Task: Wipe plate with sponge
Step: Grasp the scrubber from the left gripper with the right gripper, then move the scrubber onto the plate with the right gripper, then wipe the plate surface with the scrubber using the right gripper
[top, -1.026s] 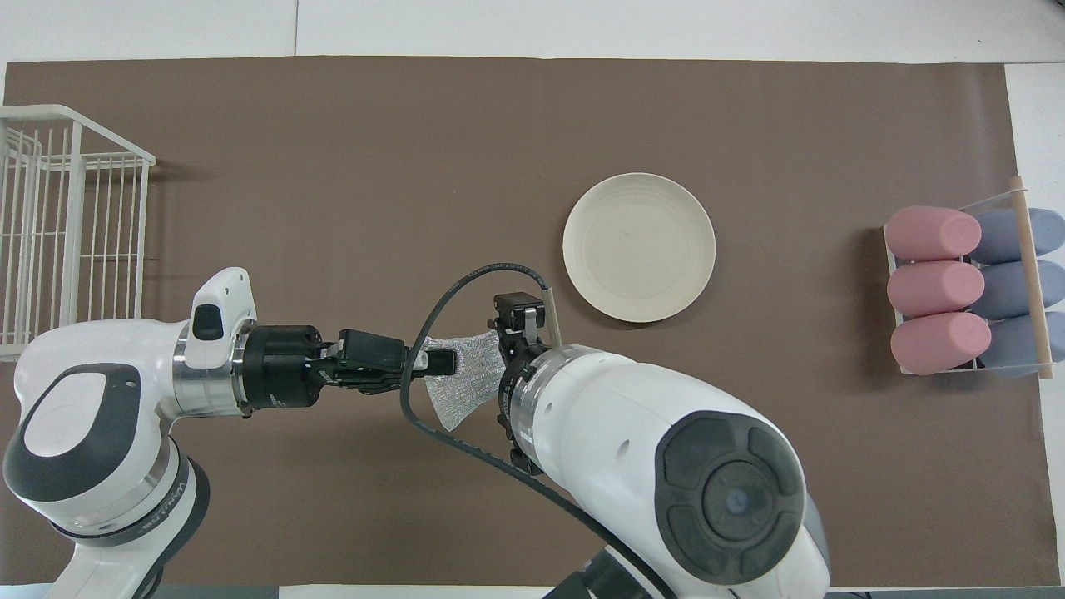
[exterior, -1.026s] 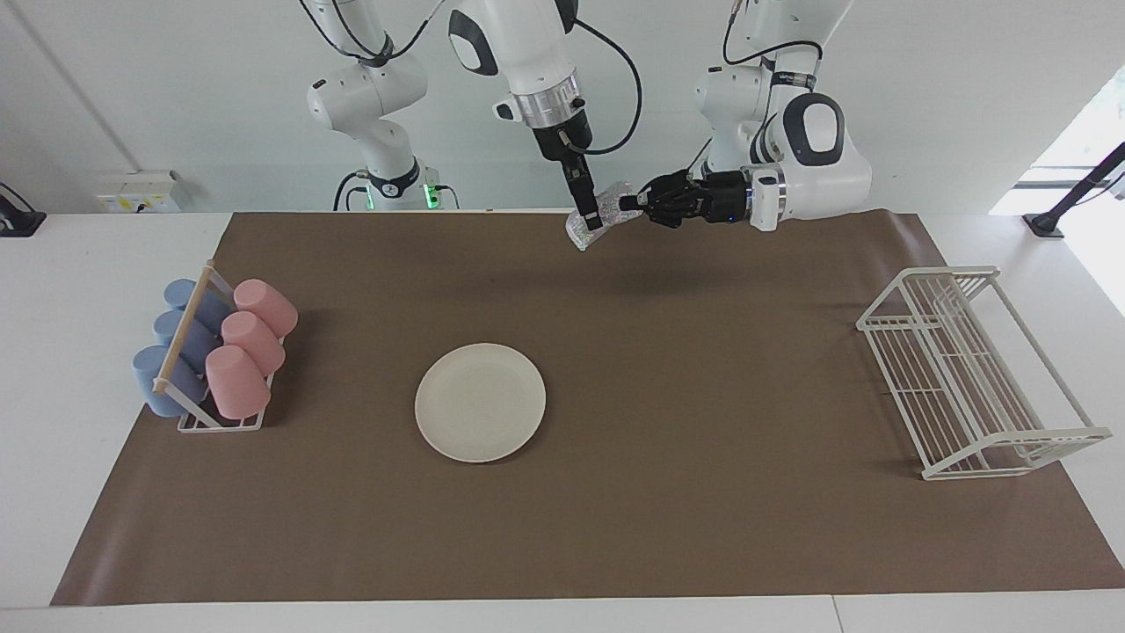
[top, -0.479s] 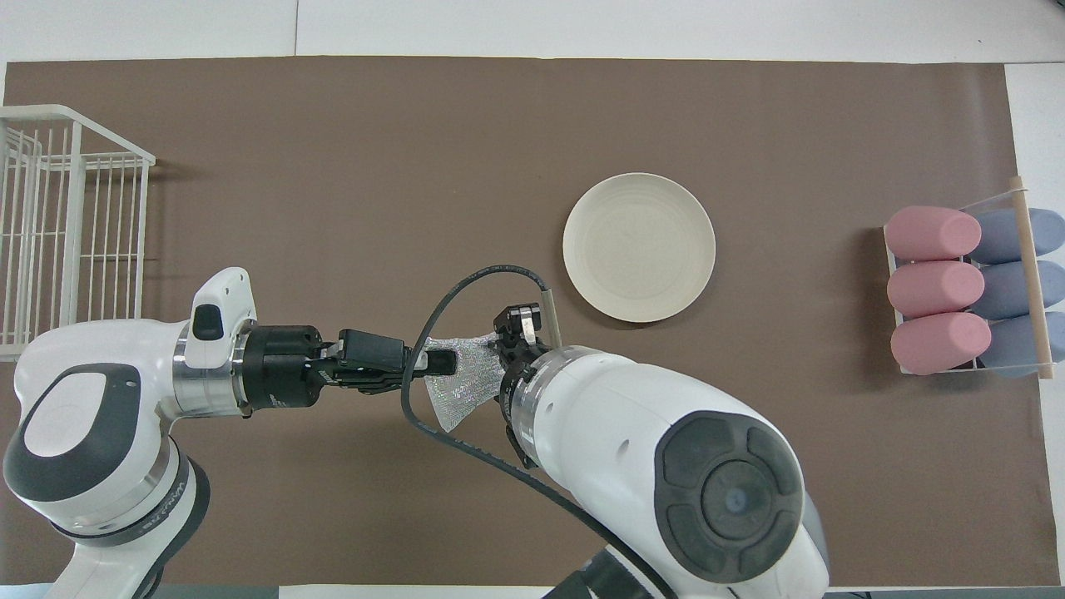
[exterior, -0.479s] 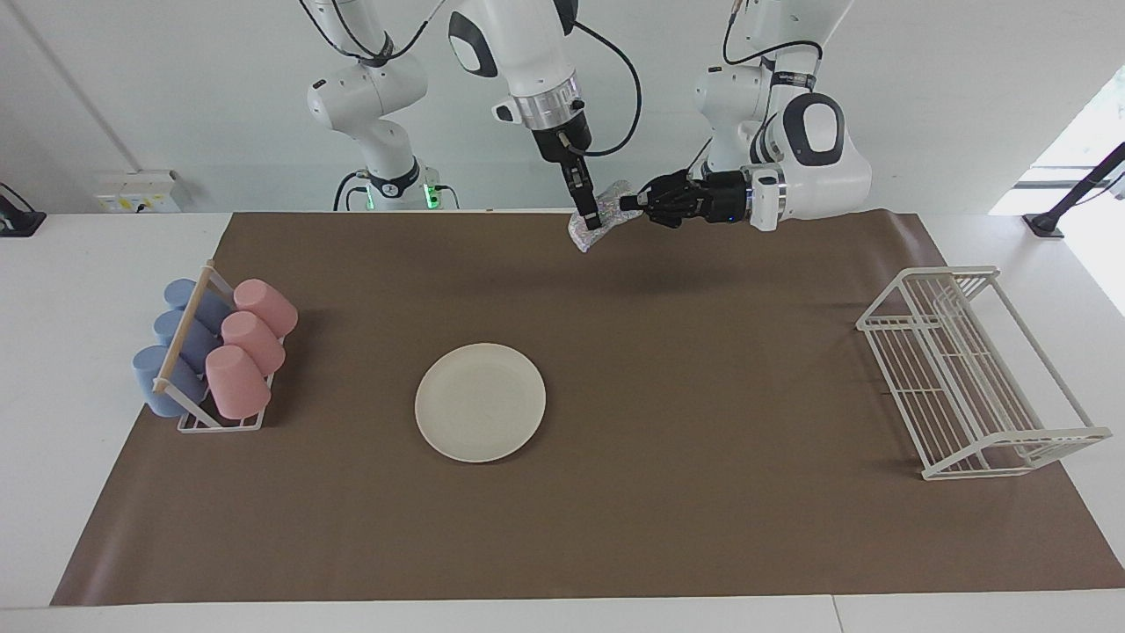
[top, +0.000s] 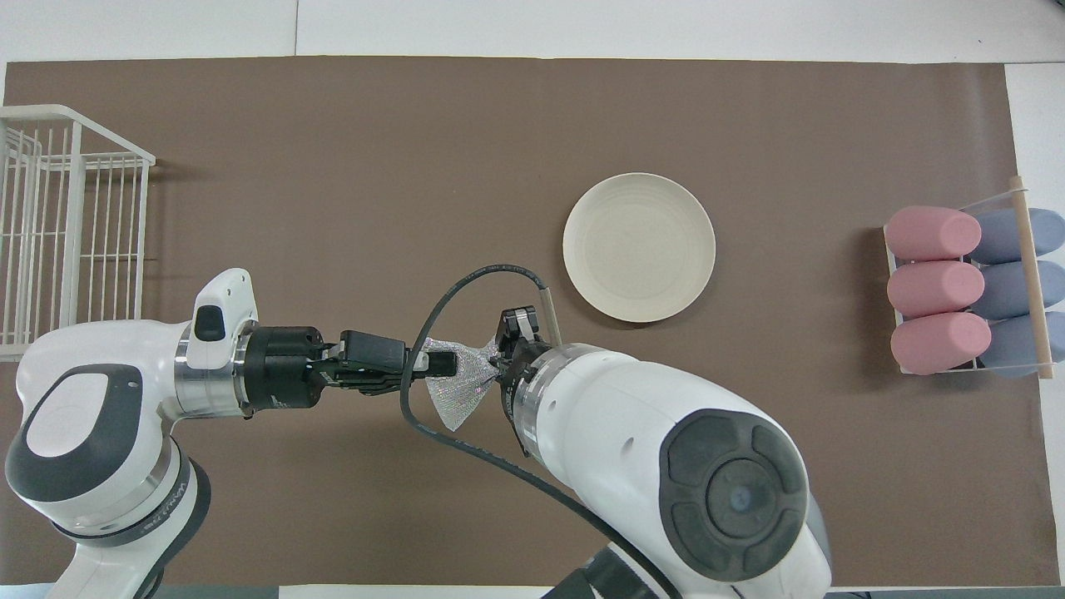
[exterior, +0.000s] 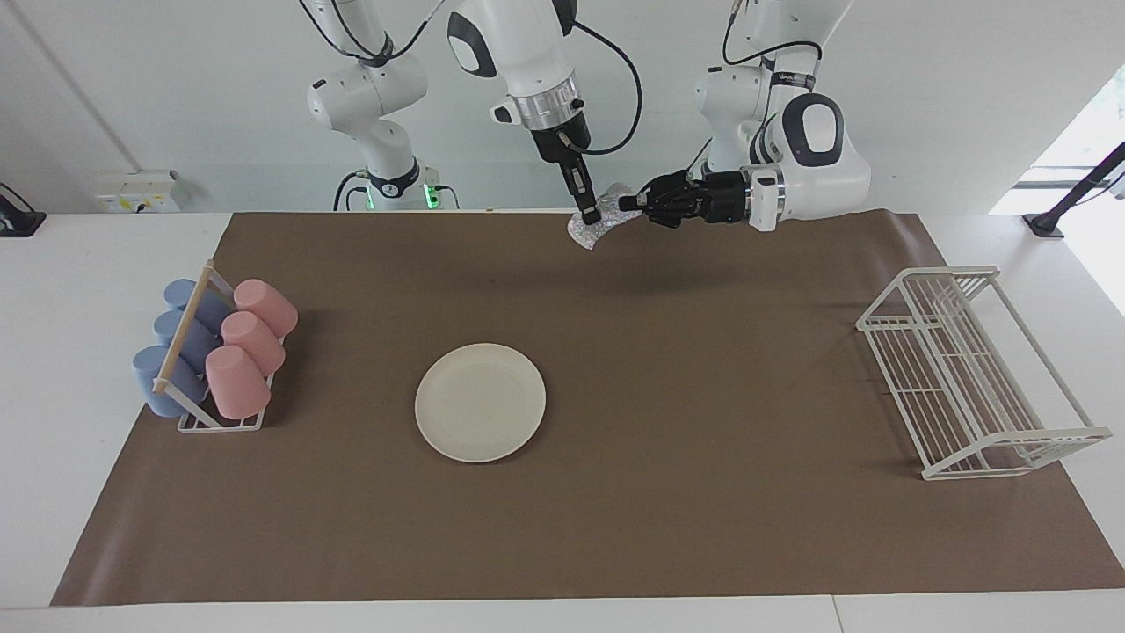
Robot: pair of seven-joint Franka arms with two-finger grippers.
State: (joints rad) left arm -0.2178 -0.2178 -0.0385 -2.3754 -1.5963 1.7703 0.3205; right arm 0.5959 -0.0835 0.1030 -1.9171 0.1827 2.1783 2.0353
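Mid-air handover over the robots' end of the table (exterior: 703, 527). Left end effector (exterior: 626, 203) pinches the sponge (exterior: 596, 227); right end effector (exterior: 591, 214) pinches it too. Plate (exterior: 480, 402) lies well apart, mid-table. Risk: pulling before the left releases could tear or drop it.

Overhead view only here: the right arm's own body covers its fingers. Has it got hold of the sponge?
Observer: Yes. The right gripper points straight down, with its fingers shut on the sponge.
Operator: Is the sponge resting on the mat?
Observer: No. It hangs in the air, clear of the mat, above the edge nearest the robots. The left gripper holds it level from the side.
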